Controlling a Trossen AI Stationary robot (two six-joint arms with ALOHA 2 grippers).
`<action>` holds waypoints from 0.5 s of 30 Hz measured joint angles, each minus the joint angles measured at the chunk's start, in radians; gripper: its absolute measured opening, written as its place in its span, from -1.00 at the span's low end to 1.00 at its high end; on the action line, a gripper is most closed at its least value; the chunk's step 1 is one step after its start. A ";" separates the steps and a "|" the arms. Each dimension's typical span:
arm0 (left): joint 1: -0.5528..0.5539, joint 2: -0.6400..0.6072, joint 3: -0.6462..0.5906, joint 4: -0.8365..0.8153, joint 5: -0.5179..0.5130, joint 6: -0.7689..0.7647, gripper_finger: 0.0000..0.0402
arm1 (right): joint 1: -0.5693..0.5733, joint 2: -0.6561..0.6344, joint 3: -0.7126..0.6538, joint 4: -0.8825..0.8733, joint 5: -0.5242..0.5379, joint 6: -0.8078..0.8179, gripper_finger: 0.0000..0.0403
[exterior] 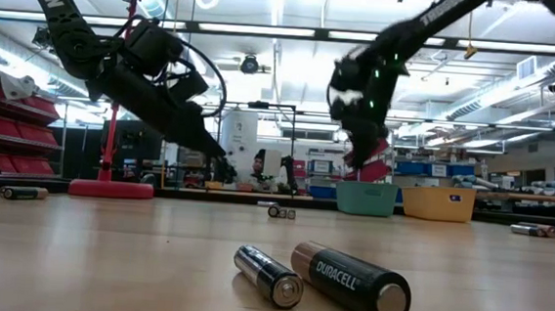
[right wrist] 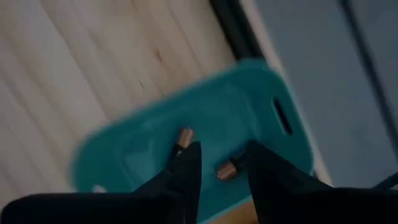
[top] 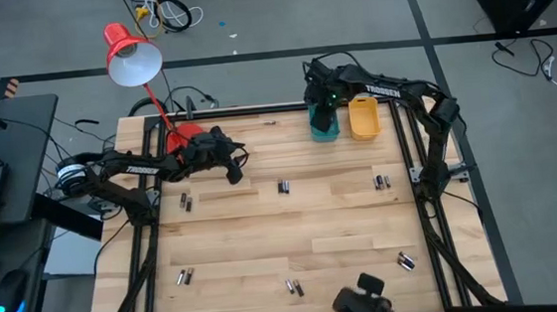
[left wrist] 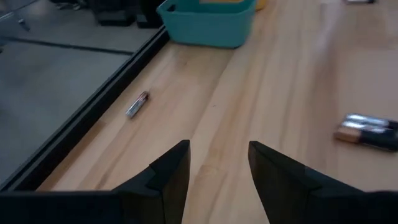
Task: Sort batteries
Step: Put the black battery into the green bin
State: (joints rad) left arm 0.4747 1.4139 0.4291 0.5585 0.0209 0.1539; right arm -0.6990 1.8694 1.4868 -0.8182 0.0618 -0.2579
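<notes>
Hovering over the teal bin (right wrist: 205, 137), the right gripper (right wrist: 221, 163) is seen with fingers parted, seemingly releasing a battery (right wrist: 226, 170), while the left gripper (left wrist: 217, 163) is held open above the table (left wrist: 280, 87).

"DURACELL" on the nearest battery (exterior: 352, 282); "TROSSEN" on the right arm (top: 385, 91).

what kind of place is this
Probably a robotics lab or workshop: a pale wooden worktable in a black metal frame, red parts bins on shelving behind, and long fluorescent ceiling lights.

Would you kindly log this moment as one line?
right hand: open above small teal plastic bin, two cells inside | left hand: open, empty, over wooden table
</notes>
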 joint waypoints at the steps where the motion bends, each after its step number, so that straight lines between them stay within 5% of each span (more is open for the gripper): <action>1: -0.002 0.000 0.000 0.002 0.014 0.000 -0.11 | 0.021 -0.017 0.000 0.009 -0.001 0.015 -0.45; 15: -0.153 0.000 -0.009 -0.049 0.025 -0.004 -0.11 | 0.396 -0.071 -0.039 0.196 -0.056 0.166 -0.44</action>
State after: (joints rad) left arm 0.3219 1.4139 0.4202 0.5100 0.0460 0.1501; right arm -0.3027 1.7988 1.4478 -0.6222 0.0060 -0.0920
